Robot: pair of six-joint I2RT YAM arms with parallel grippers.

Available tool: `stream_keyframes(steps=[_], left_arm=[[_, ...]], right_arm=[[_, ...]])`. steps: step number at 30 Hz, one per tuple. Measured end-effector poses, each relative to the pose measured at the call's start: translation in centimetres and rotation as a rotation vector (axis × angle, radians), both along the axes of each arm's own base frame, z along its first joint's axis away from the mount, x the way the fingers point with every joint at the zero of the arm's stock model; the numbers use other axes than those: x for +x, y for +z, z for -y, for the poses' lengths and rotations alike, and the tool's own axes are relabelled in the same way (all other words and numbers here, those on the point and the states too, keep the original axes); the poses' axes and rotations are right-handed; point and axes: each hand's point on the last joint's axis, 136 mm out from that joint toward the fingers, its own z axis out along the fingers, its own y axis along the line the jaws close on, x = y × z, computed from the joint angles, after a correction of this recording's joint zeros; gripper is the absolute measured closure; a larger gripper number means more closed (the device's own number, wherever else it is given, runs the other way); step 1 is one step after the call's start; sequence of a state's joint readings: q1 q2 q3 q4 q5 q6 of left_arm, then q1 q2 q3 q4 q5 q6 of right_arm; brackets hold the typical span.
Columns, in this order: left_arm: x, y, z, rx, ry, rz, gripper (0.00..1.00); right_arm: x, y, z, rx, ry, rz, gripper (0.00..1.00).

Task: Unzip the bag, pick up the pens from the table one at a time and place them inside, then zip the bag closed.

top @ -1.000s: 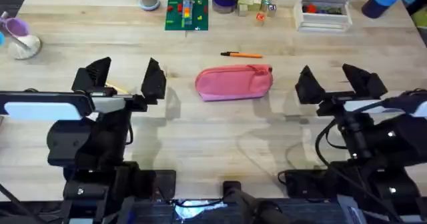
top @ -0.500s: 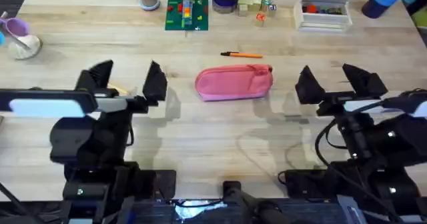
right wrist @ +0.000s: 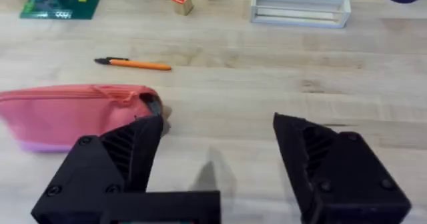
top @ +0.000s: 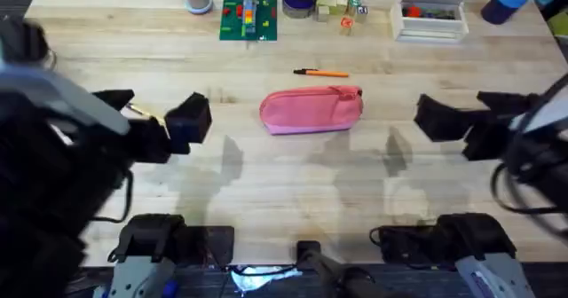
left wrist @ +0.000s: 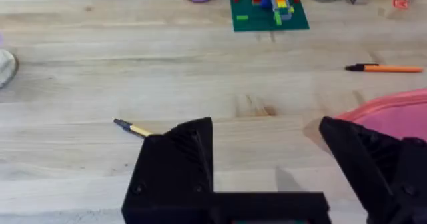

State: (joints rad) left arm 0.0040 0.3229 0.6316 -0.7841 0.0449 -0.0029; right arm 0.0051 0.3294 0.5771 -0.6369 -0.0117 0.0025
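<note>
Pouch [top: 311, 110], pink and partly unzipped, is lying at the centre of the tabletop [top: 284, 183], with the orange pen [top: 321, 73] just above it. The yellowish-tan pen [left wrist: 132, 128] is sitting beside the left tool [top: 160, 114], fingers spread. The right tool [top: 475, 112] is hanging spread at centre right.

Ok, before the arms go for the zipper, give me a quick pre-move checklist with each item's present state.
1. Bag lies flat on the table, between both arms: ok.
2. Zipper closed along its top: no, open at the right end.
3. Zipper pull at the bag's right end, unobstructed: ok.
4. Left gripper open, empty: ok.
5. Right gripper open, empty: ok.
6. Orange pen beyond the bag and tan pen under the left gripper, both on the table: ok.
</note>
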Motion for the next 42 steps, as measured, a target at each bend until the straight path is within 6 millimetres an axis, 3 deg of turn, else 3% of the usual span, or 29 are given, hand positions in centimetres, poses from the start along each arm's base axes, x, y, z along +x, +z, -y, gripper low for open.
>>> stream_keyframes(steps=[7, 13, 18, 26, 36, 42], left_arm=[[0.7, 2.7, 1.2, -0.039, -0.061, -0.176, 0.008], [2.4, 3.9, 2.4, -0.072, -0.122, -0.297, 0.008], [3.5, 3.4, 3.0, -0.067, -0.173, -0.398, 0.008], [3.5, 1.4, 3.2, -0.042, -0.227, -0.524, 0.008], [3.5, 1.3, 3.4, -0.011, -0.271, -0.522, 0.007], [3.0, 1.7, 5.4, 0.041, -0.481, -0.478, 0.007]], right_arm=[[0.2, 3.7, -0.7, 0.022, 0.037, -0.159, 0.005], [1.1, 5.2, -1.0, 0.032, 0.047, -0.288, 0.005], [2.3, 4.8, -1.1, 0.036, 0.048, -0.378, 0.005], [3.1, 3.4, -1.1, 0.037, 0.047, -0.443, 0.005], [3.1, 3.5, -1.1, 0.036, 0.051, -0.441, 0.005], [3.1, 3.5, -1.1, 0.015, 0.069, -0.439, 0.005]])
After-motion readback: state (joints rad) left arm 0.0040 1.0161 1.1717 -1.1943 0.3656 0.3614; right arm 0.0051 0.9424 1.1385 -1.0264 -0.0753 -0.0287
